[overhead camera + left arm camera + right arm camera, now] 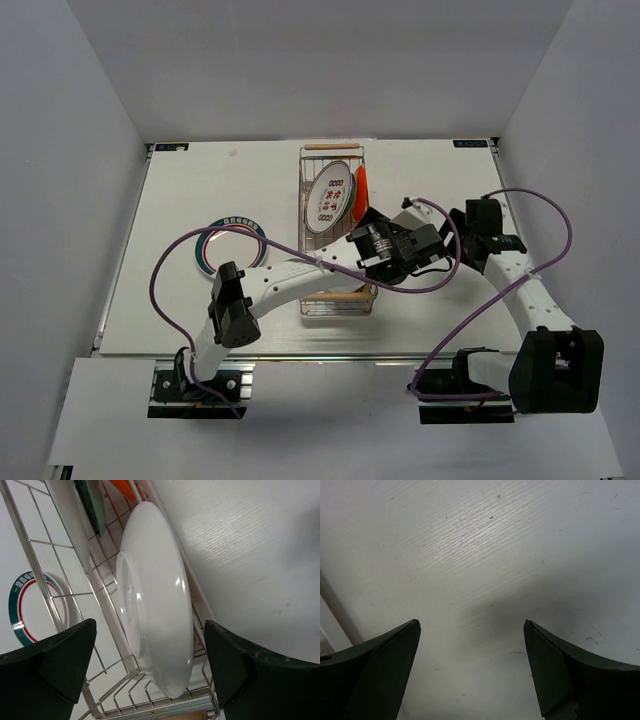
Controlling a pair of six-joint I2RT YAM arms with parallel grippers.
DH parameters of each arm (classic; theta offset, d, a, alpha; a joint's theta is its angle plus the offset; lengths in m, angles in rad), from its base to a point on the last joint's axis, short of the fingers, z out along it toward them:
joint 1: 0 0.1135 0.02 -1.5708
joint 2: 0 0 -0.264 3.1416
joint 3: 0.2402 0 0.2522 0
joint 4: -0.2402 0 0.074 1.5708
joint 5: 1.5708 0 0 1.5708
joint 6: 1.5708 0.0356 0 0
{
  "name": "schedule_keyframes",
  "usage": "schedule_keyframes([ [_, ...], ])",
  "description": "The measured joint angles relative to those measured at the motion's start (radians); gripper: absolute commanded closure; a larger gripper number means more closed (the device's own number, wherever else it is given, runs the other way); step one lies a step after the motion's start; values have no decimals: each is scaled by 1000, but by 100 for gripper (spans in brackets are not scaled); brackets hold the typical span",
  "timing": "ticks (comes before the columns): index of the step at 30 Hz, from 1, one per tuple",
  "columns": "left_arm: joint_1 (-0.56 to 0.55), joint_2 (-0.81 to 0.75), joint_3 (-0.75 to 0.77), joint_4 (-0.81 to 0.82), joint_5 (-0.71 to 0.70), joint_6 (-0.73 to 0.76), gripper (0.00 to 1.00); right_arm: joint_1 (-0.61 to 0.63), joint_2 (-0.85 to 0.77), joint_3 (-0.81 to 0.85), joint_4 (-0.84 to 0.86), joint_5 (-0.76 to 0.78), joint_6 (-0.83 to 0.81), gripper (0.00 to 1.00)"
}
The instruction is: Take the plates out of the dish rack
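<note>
Where the left gripper hangs over the near end of the rack, its fingers stand wide apart with the white plate between them. No contact shows on either side; a gap is visible at each finger. It holds nothing.

White plate: on edge in the rack, leaning, just behind the near wooden handle.

Right gripper: equally wide open and empty, with only bare table beneath it, to the right of the rack.

Hard to make out:
- From above, the left forearm crosses the rack's near end, so the white plate cannot be picked out there.
- Both wrists crowd together just right of the rack, and their fingers cannot be separated in the top view.
- Teal plate: only a cropped sliver at the top of the left wrist view, further back in the rack.
- A pale edge at the lower left of the right wrist view is unidentifiable.

Around:
- Red-marked plate leans in the far half of the rack, with the orange plate on edge just to its right.
- Green-rimmed plate lies flat on the table left of the rack, partly covered by the left arm. It also shows through the wires in the left wrist view.
- Purple cables loop over both arms.
</note>
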Motion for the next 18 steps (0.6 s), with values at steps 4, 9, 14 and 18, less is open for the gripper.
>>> schedule_keyframes([
  [4, 0, 42, 13, -33, -39, -19, 2, -13, -8, 0, 0, -5, 0, 11],
  [9, 0, 64, 14, -64, -74, -44, 9, -24, -20, -7, 0, -18, -1, 11],
  [14, 0, 64, 22, -80, -114, -69, 37, -31, -23, -8, 0, -25, -1, 11],
  [18, 0, 64, 22, -87, -140, -86, 52, -36, -24, -8, 0, -29, -2, 11],
])
